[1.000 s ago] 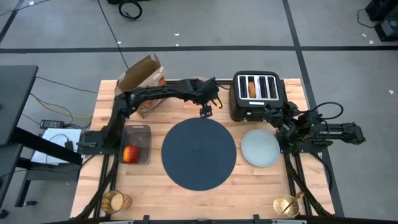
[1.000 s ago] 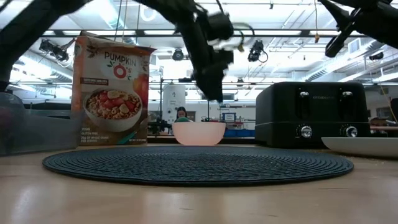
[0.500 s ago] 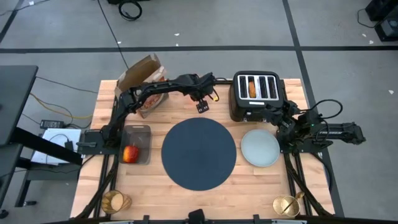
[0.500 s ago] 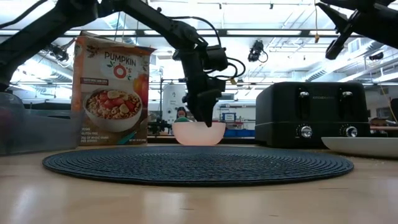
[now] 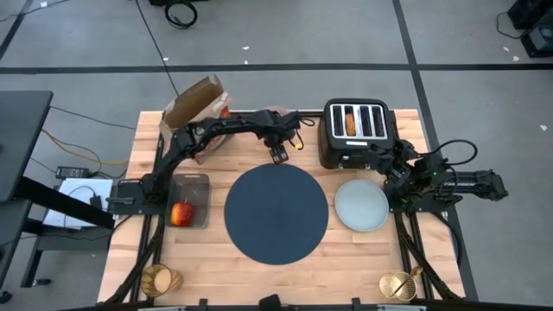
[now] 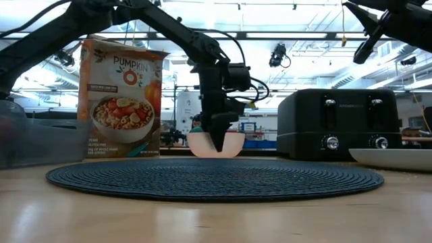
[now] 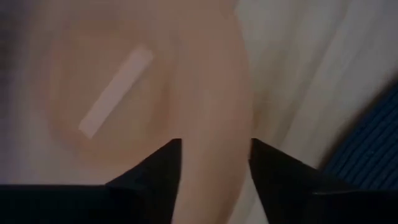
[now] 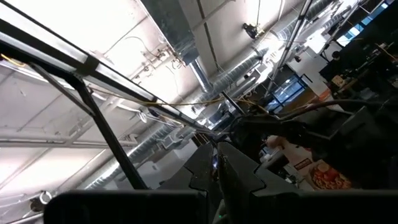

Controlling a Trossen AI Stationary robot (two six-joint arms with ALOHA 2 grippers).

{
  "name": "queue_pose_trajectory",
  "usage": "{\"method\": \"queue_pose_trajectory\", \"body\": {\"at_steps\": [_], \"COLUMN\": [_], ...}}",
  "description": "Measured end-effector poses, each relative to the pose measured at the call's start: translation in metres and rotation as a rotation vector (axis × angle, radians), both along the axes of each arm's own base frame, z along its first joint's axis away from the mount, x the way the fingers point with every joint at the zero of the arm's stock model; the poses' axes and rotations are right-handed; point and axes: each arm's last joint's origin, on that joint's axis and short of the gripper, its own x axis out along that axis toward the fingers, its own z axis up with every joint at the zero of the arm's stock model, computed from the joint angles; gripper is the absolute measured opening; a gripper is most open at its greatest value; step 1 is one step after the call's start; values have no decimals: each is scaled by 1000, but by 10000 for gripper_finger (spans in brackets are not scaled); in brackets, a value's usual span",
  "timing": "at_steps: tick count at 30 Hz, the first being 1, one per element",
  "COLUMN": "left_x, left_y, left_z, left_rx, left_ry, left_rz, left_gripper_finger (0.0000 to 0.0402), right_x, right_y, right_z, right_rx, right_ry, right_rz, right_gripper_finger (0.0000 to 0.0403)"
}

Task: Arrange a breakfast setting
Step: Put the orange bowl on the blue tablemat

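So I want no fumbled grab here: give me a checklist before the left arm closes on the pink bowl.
1. Left end effector open: ok.
2. Bowl rim between its fingers: ok, rim sits in the gap.
3. Bowl upright: ok in the low view.
4. Placemat bare to receive the bowl: ok.
5. Right end effector out of the way, by the toaster: ok.
6. Depth of bite on the rim: cannot tell.

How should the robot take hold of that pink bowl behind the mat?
By its rim, from above. The pink bowl stands upright and open-topped behind the navy placemat, its thin wall the only part narrow enough for two fingers. The left gripper is open, one finger on each side of that wall; the side nearest the placemat probably suits best.
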Motion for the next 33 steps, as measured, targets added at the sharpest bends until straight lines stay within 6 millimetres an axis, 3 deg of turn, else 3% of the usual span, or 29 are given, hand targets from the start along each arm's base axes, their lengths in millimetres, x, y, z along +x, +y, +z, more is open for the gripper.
{"method": "queue_pose_trajectory", "body": {"at_steps": [7,11,15,20,24,30,33], "left_x": [0,2,2,-8,-14,-20,-27], "left_y": [-3,-19,-54,-111,-174,-280,-322], "left_z": [3,15,42,72,94,96,92], "left_rx": [16,9,0,-16,-12,-11,-17], "left_ry": [-6,-3,-12,50,26,-40,-66], "left_rz": [77,14,-67,-123,-174,-414,-511], "left_gripper_finger": [19,22,17,13,14,14,14], "right_x": [-7,-10,-11,-11,-11,0,5], "right_y": [-2,-2,-2,-2,-4,-5,-4], "right_z": [9,12,14,14,13,-2,-10], "right_rx": [33,-60,-120,-115,-88,-58,-33], "right_ry": [-116,-146,-154,-154,-133,50,139], "right_rz": [-63,-146,-193,-204,-260,-222,-172], "right_gripper_finger": [35,35,35,35,35,35,35]}}
